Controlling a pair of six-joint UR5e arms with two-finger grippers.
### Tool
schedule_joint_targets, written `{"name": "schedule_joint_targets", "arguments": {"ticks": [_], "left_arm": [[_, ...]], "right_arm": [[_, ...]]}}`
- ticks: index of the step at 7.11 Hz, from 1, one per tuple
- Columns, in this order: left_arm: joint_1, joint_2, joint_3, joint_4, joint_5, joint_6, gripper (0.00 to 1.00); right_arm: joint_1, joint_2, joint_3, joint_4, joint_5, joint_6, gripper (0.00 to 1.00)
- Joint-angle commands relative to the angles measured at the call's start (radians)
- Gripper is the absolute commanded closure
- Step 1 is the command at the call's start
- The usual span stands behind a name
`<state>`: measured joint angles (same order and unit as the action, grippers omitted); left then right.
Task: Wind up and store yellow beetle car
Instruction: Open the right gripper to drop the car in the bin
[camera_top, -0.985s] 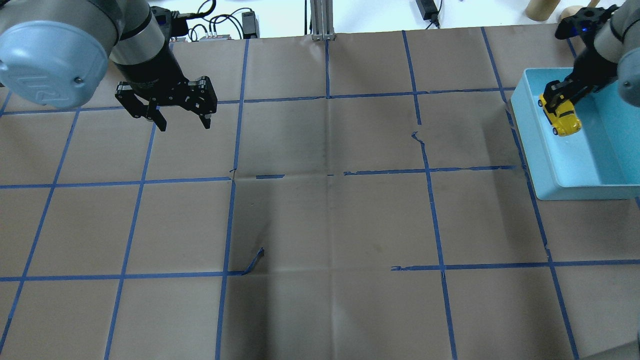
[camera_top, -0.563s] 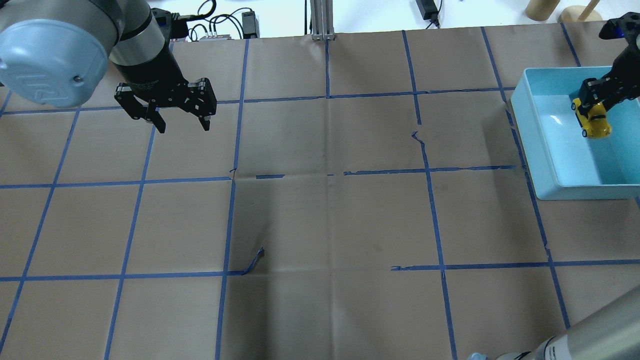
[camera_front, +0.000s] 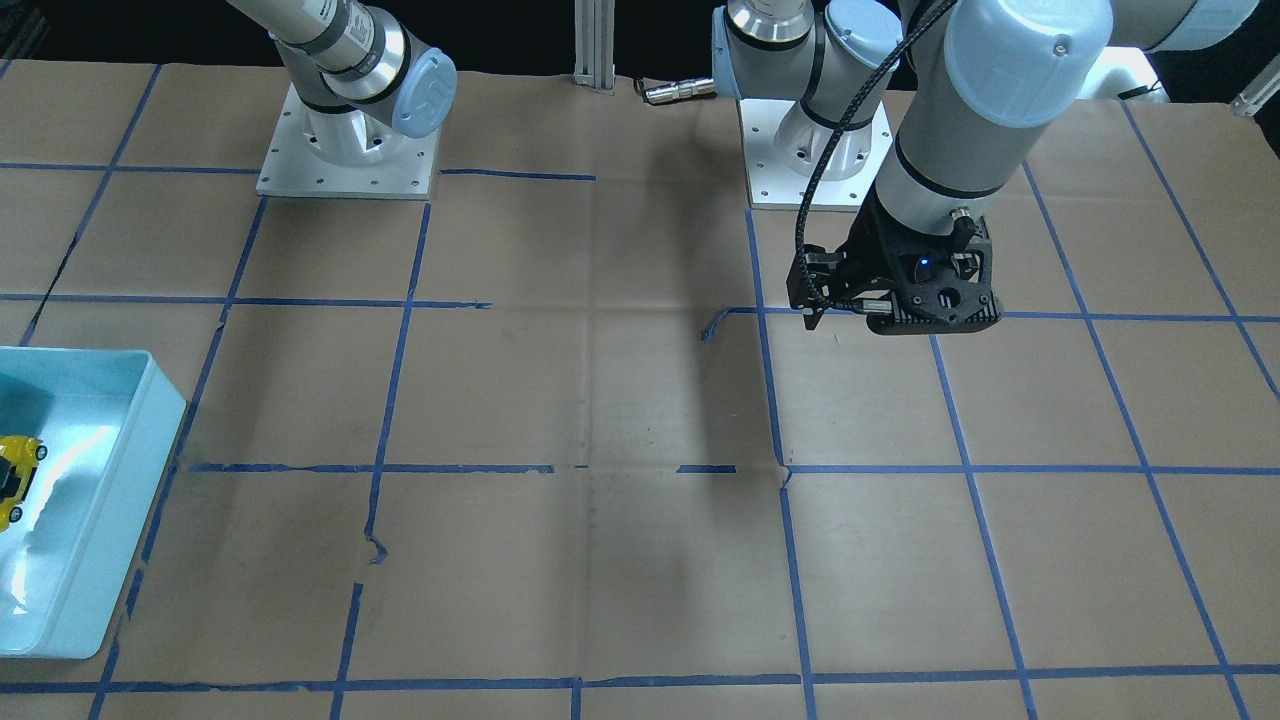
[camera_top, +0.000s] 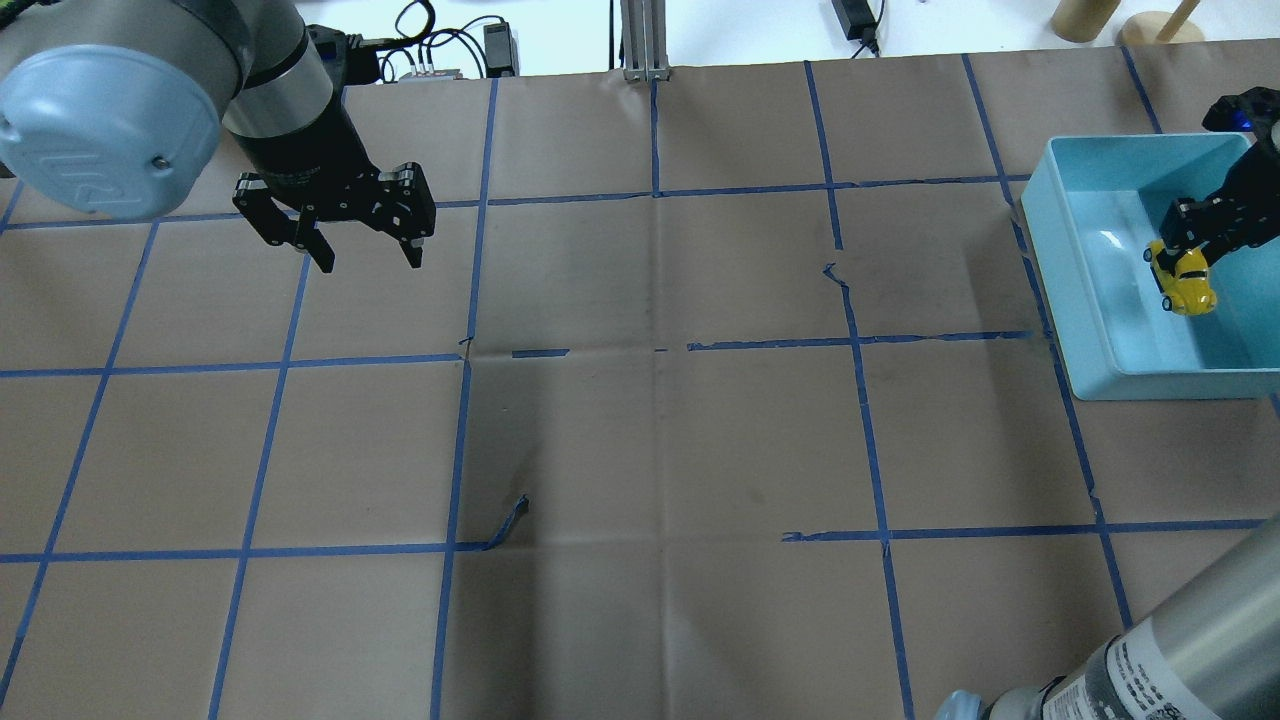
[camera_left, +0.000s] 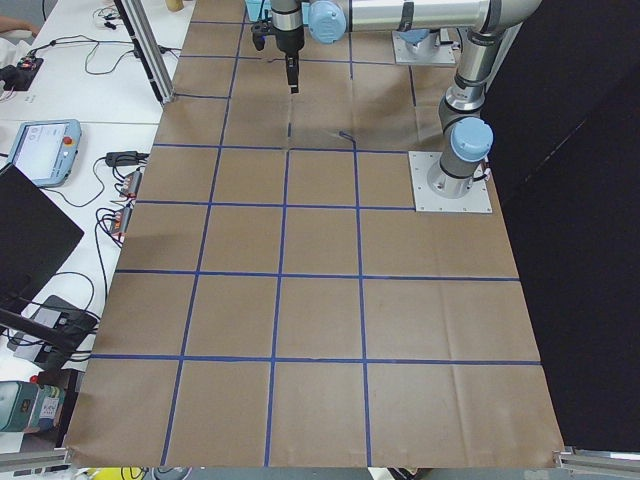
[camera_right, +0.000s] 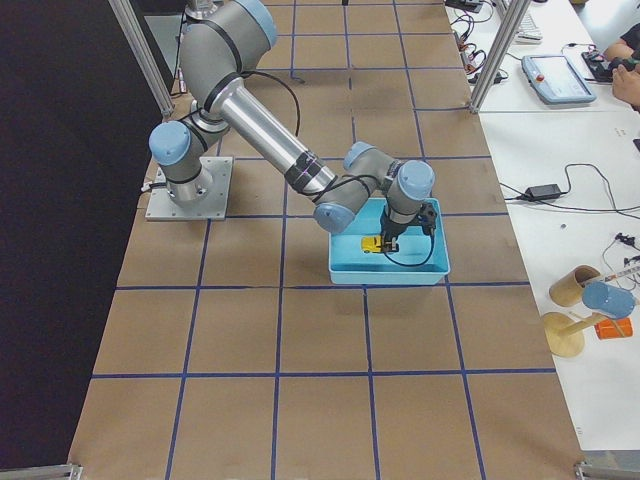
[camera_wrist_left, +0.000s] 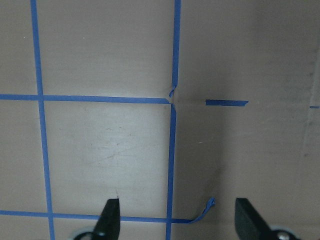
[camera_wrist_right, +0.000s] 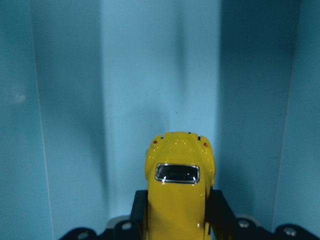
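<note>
The yellow beetle car is held low inside the light blue bin at the table's right side. My right gripper is shut on the car's front half. In the right wrist view the car sits between the fingers with its far end toward the bin's floor. I cannot tell if it touches the floor. The car and bin also show in the exterior right view, and the car in the front-facing view. My left gripper is open and empty above the far left of the table.
Brown paper with a blue tape grid covers the table. A loose tape curl lies left of centre. Cables and power bricks lie along the far edge. Wooden pieces stand at the back right, beyond the bin.
My right gripper has carried the car rightward across the bin and lowered it. The left gripper has hardly moved and stays open.
</note>
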<state>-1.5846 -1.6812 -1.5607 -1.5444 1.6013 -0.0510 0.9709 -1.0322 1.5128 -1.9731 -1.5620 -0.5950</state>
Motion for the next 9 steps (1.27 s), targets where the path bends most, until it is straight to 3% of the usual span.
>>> {"name": "schedule_joint_targets", "arguments": {"ticks": [1, 2, 3, 5, 6, 9], "left_arm": [[0.0, 0.001, -0.006, 0.0, -0.003, 0.0, 0.17], [0.0, 0.0, -0.004, 0.0, -0.003, 0.0, 0.17], [0.0, 0.0, -0.005, 0.0, -0.004, 0.0, 0.17], [0.0, 0.0, -0.012, 0.0, -0.009, 0.01, 0.17], [0.0, 0.0, -0.013, 0.001, -0.009, 0.013, 0.17], [0.0, 0.001, -0.01, 0.0, -0.009, 0.013, 0.17]], "right_arm": [[-0.001, 0.011, 0.0, 0.005, -0.004, -0.038, 0.67], [-0.001, 0.011, -0.003, -0.003, -0.004, -0.063, 0.46], [-0.001, 0.009, -0.011, 0.006, -0.007, -0.065, 0.0], [0.006, -0.021, -0.019, 0.026, -0.012, -0.062, 0.0], [0.024, -0.098, -0.023, 0.096, -0.003, -0.062, 0.0], [0.275, -0.39, -0.023, 0.366, -0.001, 0.047, 0.0]]}}
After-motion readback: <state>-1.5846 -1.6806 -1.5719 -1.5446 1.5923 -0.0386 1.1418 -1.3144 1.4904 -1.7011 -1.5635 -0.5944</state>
